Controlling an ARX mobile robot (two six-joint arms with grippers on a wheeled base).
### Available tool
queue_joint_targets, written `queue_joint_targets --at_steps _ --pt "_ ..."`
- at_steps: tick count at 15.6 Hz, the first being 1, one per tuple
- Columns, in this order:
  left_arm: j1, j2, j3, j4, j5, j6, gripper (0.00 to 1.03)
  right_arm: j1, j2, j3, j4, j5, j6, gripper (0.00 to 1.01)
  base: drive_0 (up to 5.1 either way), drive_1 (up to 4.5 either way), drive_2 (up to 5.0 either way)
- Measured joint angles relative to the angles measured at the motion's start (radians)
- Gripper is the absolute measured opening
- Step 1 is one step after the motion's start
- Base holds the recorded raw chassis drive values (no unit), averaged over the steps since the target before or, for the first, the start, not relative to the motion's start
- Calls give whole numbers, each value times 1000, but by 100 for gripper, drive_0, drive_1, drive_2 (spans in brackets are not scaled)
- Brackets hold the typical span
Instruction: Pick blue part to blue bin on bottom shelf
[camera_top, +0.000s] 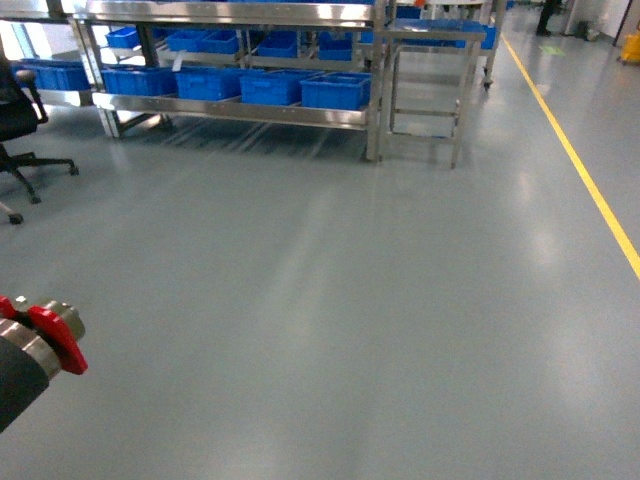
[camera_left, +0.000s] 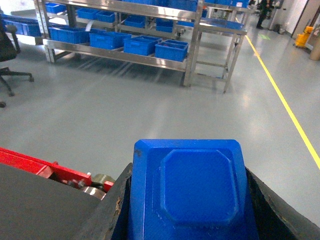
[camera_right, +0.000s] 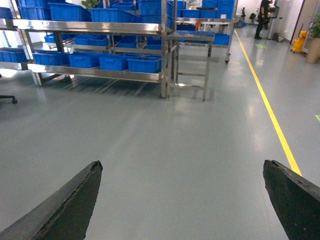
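Head view: far across the grey floor (camera_top: 330, 300), bottom shelf (camera_top: 235, 110) carrying a row of blue crates (camera_top: 240, 85); too distant to pick out the blue bin with red pouches. Left arm (camera_top: 35, 345) out of view, gripper unseen.

Left wrist view: blue part (camera_left: 192, 192) clamped between the dark fingers (camera_left: 280, 210) of the left gripper (camera_left: 192, 215), well short of the shelf.

Right wrist view: right gripper (camera_right: 182, 200) spread wide, holding nothing; yellow floor line (camera_right: 267, 110) right of the shelf.
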Motion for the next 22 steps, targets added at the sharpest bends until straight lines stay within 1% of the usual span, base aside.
queue_joint_targets --at_steps 22 --pt "-1 2 0 -1 0 0 44 0 0 0 0 1 0 98 -158 -158 -158"
